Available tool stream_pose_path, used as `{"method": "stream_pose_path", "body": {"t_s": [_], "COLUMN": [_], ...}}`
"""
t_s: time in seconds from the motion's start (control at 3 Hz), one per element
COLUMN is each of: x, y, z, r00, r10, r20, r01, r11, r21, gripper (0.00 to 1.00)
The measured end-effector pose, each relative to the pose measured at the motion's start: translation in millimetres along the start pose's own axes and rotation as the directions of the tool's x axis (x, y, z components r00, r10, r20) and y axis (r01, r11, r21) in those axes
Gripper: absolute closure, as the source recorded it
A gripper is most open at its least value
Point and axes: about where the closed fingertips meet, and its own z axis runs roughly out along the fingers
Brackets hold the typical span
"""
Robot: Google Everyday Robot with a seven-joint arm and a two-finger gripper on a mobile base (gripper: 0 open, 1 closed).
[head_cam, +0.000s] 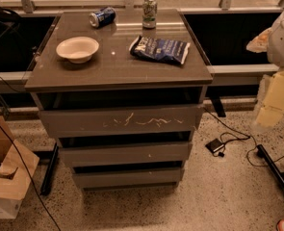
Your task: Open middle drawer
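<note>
Grey-brown middle drawer, plain, unscratched, handle-less; the gripper (open, empty) hangs at right, well apart.

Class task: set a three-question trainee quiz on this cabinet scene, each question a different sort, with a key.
1. True or false: the bowl sits left of the chip bag on the cabinet top.
2. The blue can is: A upright; B on its side; C in the bowl.
3. Fill in: the gripper hangs at the picture's ____ edge, apart from the middle drawer.
Key: 1 true; 2 B; 3 right.
</note>
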Motion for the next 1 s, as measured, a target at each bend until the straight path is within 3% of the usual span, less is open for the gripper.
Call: {"method": "stream_pose_path", "body": {"t_s": [0.67, 1.0], "x": [-11, -25], "y": [-1, -4], "z": [16, 49], "r00": [0.999, 0.995], "r10": [0.005, 0.015], "r20": [0.032, 0.102], "r01": [-0.006, -0.014], "r11": [1.0000, 0.9998], "r21": [0.005, -0.013], "gripper": [0.00, 0.00]}}
